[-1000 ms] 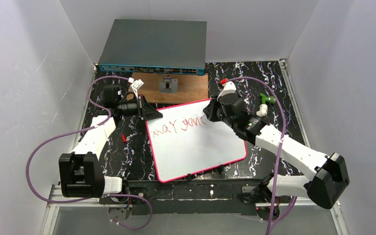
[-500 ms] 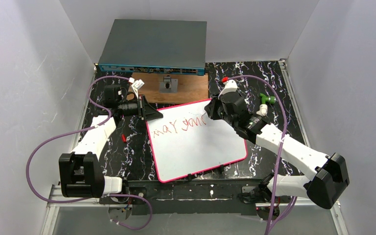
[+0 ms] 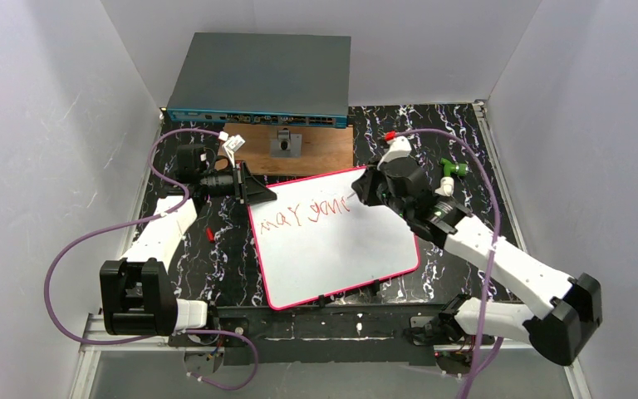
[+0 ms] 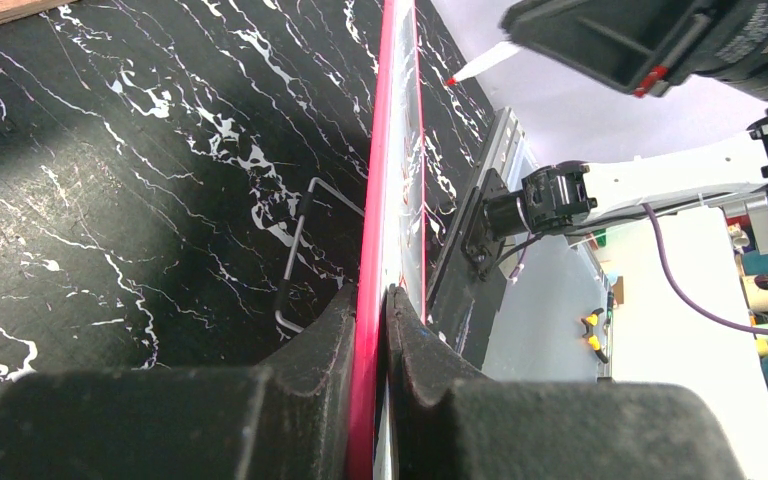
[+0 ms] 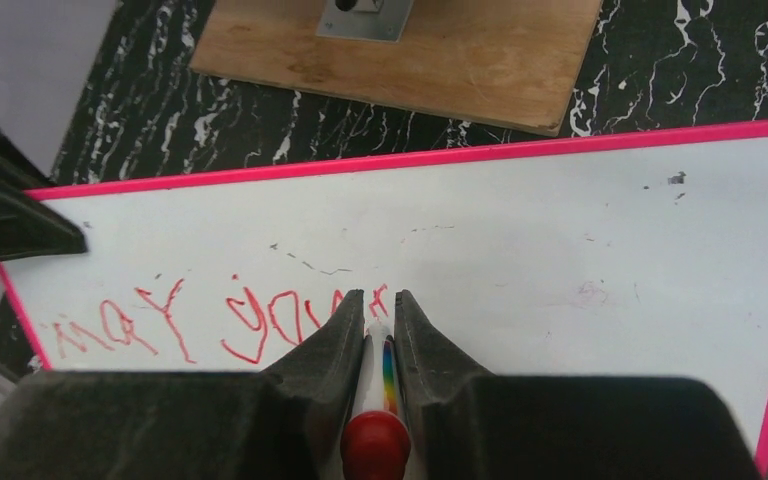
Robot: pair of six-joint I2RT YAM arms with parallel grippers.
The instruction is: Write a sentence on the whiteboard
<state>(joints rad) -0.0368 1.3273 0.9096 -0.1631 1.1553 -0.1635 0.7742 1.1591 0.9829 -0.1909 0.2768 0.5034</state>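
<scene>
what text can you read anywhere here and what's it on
"may": first word of the red sentence on the whiteboard.
"you": second word; more writing follows it, up to the marker in the right claw.
Port labels on the blue-fronted box: too small to read.

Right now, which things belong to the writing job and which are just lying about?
In the job: whiteboard, red sentence, marker in the right tool, left tool clamping the whiteboard's edge.
Lying about: wooden board, grey network box, green object.
</scene>
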